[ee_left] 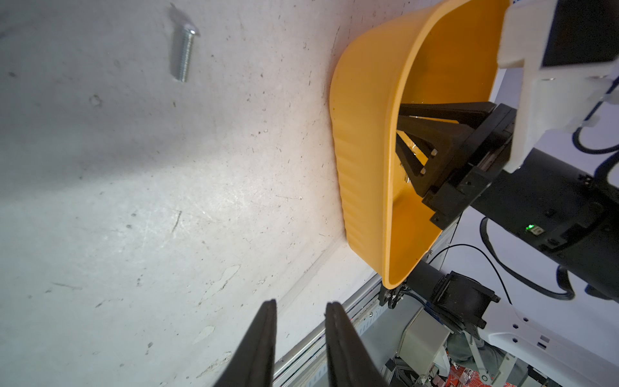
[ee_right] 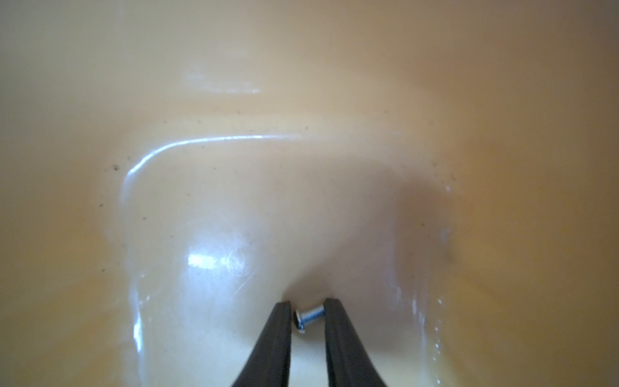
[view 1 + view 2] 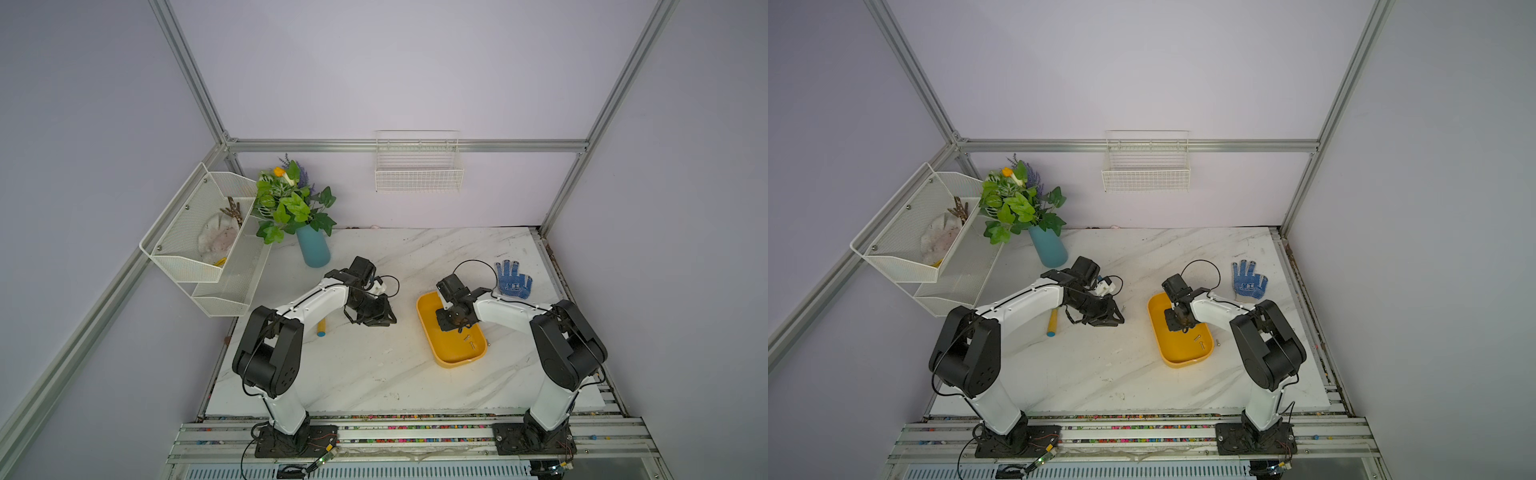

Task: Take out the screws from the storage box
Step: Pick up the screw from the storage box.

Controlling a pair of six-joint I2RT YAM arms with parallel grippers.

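Your right gripper (image 2: pixel 307 301) seems clenched end-to-end on a tiny, light, slippery screw (image 2: pixel 310 316); gripping across its shank should hold surer.

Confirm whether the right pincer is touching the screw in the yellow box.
Touching. The right wrist view shows the screw spanning the right pincer, meeting both fingertips.

In a top view, the storage box (image 3: pixel 453 359) sits on the table (image 3: pixel 374 374) right of centre, two screws (image 3: pixel 472 344) in its lower half, apparently one more just outside its right wall, the glove (image 3: pixel 513 279) upper right of it, the vase (image 3: pixel 313 249) at centre left.
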